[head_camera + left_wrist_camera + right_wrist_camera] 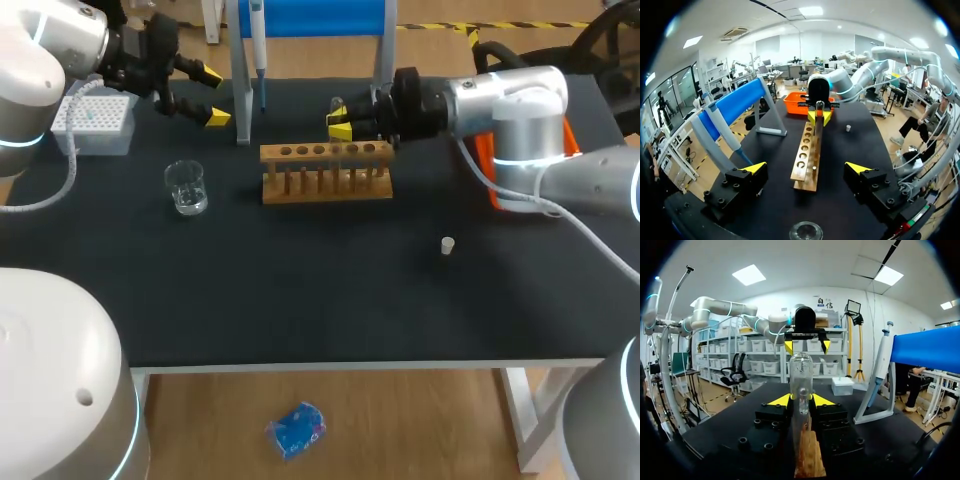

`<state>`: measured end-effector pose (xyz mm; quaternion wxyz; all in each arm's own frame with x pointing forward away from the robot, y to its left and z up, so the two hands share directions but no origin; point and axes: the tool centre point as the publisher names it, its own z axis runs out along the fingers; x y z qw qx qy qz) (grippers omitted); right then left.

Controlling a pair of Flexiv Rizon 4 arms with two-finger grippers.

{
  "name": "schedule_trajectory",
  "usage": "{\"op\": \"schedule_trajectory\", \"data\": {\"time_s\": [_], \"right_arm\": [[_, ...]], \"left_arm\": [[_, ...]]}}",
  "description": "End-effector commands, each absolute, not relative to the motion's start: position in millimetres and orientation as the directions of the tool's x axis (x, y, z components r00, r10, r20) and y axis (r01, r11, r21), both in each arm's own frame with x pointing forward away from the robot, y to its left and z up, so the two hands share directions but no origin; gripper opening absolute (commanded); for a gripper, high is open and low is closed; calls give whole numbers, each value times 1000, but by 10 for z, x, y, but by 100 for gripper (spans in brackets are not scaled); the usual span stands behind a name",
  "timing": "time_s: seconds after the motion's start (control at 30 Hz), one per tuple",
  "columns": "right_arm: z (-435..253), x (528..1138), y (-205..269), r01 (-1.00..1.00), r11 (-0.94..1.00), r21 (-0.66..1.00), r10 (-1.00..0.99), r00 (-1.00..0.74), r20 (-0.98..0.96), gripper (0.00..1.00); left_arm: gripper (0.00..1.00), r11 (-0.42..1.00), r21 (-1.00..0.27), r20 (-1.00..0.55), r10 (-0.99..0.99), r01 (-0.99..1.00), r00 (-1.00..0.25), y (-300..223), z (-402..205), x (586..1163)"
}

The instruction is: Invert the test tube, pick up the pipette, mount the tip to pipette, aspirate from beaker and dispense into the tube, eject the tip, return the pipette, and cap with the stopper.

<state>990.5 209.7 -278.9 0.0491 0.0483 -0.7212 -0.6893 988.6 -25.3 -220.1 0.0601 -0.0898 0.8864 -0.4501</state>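
Observation:
My right gripper [341,125] is shut on a clear glass test tube [337,105] over the middle of the wooden rack [325,172]. In the right wrist view the tube [801,377] stands upright between the yellow tips of that gripper [801,400], rounded end up, with the rack [807,460] below it. My left gripper [212,97] hangs open at the back left, beside the pipette [258,50] on its blue stand. The left wrist view looks along the rack [807,150] between that open gripper's [806,167] fingers. The beaker [186,187] is left of the rack. The white stopper [448,245] lies to the front right.
A white tip box [95,122] sits at the far left, behind the beaker. An orange container [484,160] stands at the right under my right arm. The blue stand's legs [241,100] are planted behind the rack, one near each end.

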Motion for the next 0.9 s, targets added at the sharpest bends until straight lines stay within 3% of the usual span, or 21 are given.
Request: {"op": "schedule_trajectory", "data": {"time_s": [0.03,0.9], "right_arm": [[-2737,9910,2083,-8,52,999,-143,-990,-1,0],[-2506,9889,2052,-43,33,999,-146,-989,-38,0]], "left_arm": [[100,581,-807,-23,-211,-107,-977,-248,-2191,9889],[100,581,-807,-23,-211,-107,-977,-248,-2191,9889]]}}
